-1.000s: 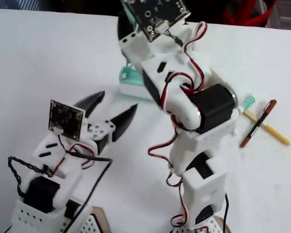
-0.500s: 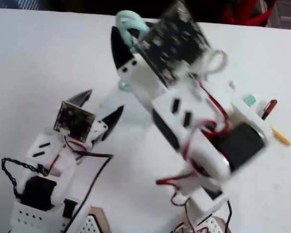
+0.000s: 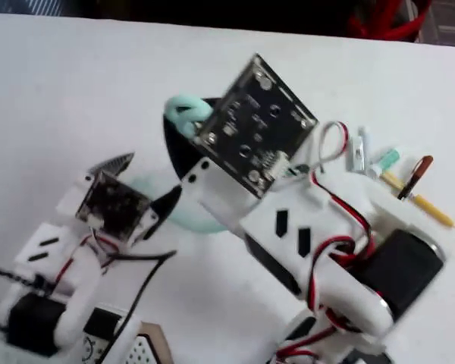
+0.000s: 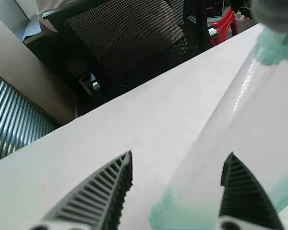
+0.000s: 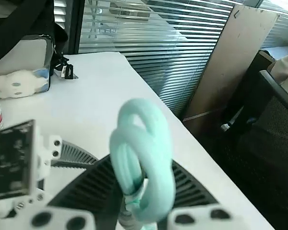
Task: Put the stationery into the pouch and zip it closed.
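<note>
Inside the right hand's (image 5: 139, 191) grip sits the pouch's (image 4: 230, 120) teal loop (image 5: 144, 153).

The transparent plastic pouch (image 4: 240, 105) is clear with mint-green edging, and its soft rubbery loop (image 5: 144, 153) is the same mint. The ridged fingers (image 4: 105, 191) of the left gripper (image 4: 180, 155) are black. At three o'clock on the white bench (image 3: 61, 76) lie a reddish-brown pen (image 3: 414, 178), a yellow pencil (image 3: 432, 211) and a teal-capped pen (image 3: 389, 158).

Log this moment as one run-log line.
right gripper: shut on loop of pouch | left gripper: open around pouch corner | pens: on table, outside pouch
</note>
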You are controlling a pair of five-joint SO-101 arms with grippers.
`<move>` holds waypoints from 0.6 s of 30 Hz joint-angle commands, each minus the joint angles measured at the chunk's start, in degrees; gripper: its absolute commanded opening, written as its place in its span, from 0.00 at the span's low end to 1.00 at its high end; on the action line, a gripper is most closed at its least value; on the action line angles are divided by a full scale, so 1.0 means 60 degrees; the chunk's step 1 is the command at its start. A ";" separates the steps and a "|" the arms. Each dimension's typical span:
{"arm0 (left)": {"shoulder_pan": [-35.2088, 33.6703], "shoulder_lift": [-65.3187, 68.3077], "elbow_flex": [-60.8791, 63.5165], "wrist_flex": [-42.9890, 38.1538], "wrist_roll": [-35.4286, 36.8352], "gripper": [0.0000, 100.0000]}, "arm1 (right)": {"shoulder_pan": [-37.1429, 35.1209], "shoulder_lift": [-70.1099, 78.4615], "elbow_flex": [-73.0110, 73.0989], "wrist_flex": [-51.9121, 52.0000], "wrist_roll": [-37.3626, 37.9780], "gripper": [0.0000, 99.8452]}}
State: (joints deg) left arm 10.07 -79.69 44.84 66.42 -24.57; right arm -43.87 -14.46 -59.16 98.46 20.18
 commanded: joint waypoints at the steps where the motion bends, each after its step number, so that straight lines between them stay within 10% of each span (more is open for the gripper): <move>1: 0.0110 0.0022 -0.1114 0.1011 -0.1099 0.30 | -0.0110 -0.0725 0.0220 -0.0007 0.0015 0.02; 18: 0.1692 0.0081 -0.2359 0.2681 -0.3311 0.32 | -0.1692 -0.3641 0.2828 0.0007 0.0088 0.02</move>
State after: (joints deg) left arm 19.74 -79.96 32.18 84.44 -42.77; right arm -53.54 -33.19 -44.40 98.46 20.18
